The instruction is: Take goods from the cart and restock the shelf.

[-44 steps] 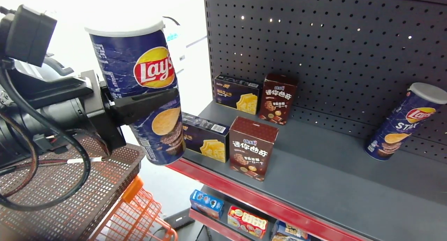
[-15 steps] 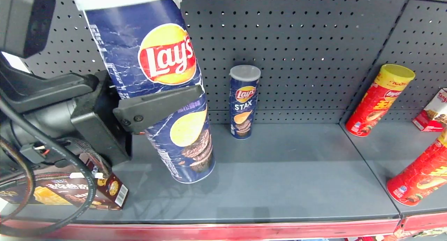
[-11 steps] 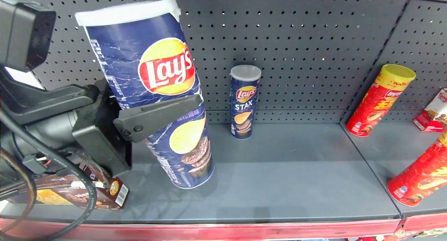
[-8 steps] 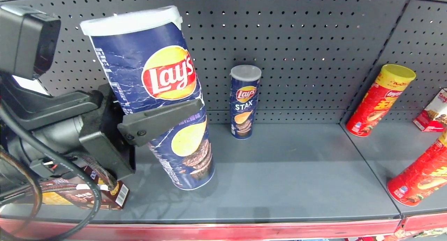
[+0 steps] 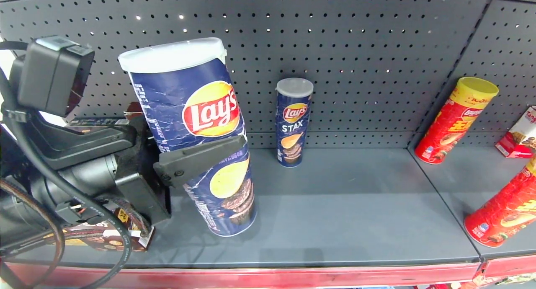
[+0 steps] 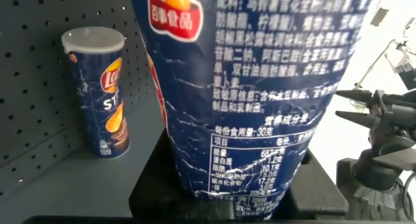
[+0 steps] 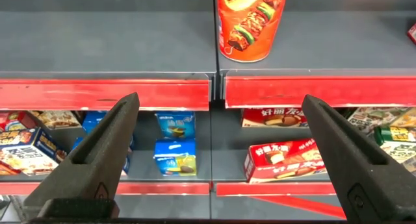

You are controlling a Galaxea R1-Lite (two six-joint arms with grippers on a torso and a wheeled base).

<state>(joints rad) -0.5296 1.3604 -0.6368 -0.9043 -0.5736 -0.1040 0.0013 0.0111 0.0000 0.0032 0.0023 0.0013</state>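
The left gripper (image 5: pixel 200 156) is clamped on the blue can (image 5: pixel 194 113), which is tilted, with its base on or just over the shelf (image 5: pixel 343 222), at 8 o'clock from the standing can (image 5: pixel 293 121). The fingers of the right gripper (image 7: pixel 220 102) are apart. If released tilted, the blue can may topple.

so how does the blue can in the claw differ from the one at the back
The held can leans, clamped in the left claw; the back can stands upright, free. The held can is near the front of the shelf, the back can by the pegboard. Both are blue lidded tubes.
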